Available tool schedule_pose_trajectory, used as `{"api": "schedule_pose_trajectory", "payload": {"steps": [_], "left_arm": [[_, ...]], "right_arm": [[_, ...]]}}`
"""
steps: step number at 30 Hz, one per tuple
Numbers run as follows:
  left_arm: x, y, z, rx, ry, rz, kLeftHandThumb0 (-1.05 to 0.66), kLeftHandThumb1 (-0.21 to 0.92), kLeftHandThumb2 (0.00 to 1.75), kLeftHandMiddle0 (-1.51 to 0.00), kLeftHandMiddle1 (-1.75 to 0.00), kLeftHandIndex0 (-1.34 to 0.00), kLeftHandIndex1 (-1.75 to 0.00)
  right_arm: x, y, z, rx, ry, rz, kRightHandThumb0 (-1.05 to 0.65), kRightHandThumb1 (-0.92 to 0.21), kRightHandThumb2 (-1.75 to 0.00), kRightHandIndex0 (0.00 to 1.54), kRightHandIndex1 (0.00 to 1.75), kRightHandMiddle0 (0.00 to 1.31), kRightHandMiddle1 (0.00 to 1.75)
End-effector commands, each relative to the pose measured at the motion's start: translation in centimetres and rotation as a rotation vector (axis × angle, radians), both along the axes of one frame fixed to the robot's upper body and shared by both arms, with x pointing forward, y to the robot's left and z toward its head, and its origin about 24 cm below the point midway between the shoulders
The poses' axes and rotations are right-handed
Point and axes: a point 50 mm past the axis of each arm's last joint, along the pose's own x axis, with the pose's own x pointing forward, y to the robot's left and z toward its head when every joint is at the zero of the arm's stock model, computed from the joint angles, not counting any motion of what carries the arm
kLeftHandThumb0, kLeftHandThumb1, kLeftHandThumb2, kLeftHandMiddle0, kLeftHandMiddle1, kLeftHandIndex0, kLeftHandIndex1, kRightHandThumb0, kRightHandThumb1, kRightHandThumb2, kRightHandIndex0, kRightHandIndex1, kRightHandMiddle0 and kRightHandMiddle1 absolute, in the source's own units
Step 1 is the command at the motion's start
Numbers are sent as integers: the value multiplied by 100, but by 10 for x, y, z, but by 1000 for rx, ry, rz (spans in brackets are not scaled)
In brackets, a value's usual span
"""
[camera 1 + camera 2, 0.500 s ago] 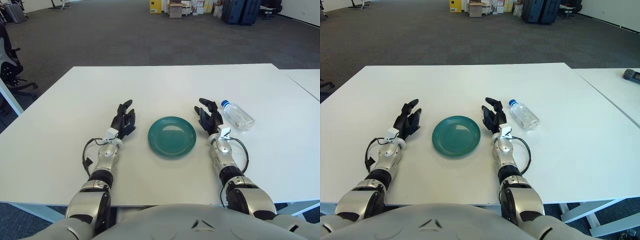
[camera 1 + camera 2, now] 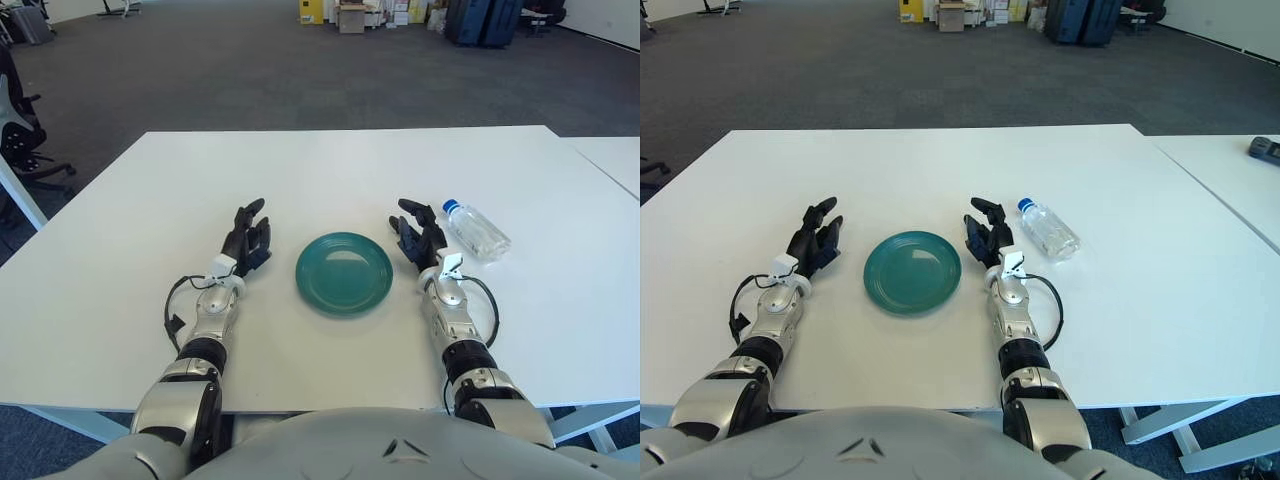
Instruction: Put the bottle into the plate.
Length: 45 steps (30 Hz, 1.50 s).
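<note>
We see a green plate (image 2: 343,272) in the middle of the white table (image 2: 330,170), with one hand on each side of it — a layout that, in our judgement, leaves either arm free to reach across the dish.

The right hand (image 2: 421,239) shows just to the right of the plate, fingers loosely spread and pointing away from the body, holding nothing. The left hand (image 2: 248,238) shows beside the plate on its left, fingers likewise relaxed and empty; we take it to be idle, since the bottle is not on its side.

The clear bottle (image 2: 476,230) lies on its side on the table, its blue cap toward the far left end and its body running toward the near right. It sits just beside the right hand, on that hand's outer side, close but apart from the fingers — so the hand stands between bottle and plate. The plate itself holds nothing.

We judge the task not yet begun: the right hand is the natural one to take the bottle, and because the bottle lies flat and is round, it may roll if nudged before the fingers close around it.
</note>
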Motion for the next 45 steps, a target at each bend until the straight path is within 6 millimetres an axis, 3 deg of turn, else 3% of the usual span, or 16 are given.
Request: {"api": "schedule_pose_trajectory", "payload": {"steps": [1, 15, 26, 36, 45], "left_arm": [[-1, -2, -4, -9, 22, -2, -74, 92, 78, -43, 0, 0, -70], [0, -3, -3, -3, 23, -6, -75, 92, 79, -43, 0, 0, -69], [1, -5, -3, 6, 20, -12, -76, 92, 79, -42, 0, 0, -69], [1, -6, -3, -4, 21, -15, -77, 92, 79, -42, 0, 0, -70], [1, -7, -3, -8, 22, -13, -77, 92, 79, -42, 0, 0, -70]], "right_arm": [[4, -5, 16, -43, -21, 28, -66, -92, -46, 52, 0, 1, 88], [12, -10, 50, -64, -119, 32, -67, -92, -43, 55, 2, 0, 85], [22, -17, 79, -130, -231, -18, -58, -92, -44, 55, 1, 0, 86], [29, -25, 96, -336, -358, -123, -59, -92, -41, 50, 0, 0, 78], [44, -41, 97, -706, -411, -152, -72, -92, -41, 39, 0, 0, 60]]}}
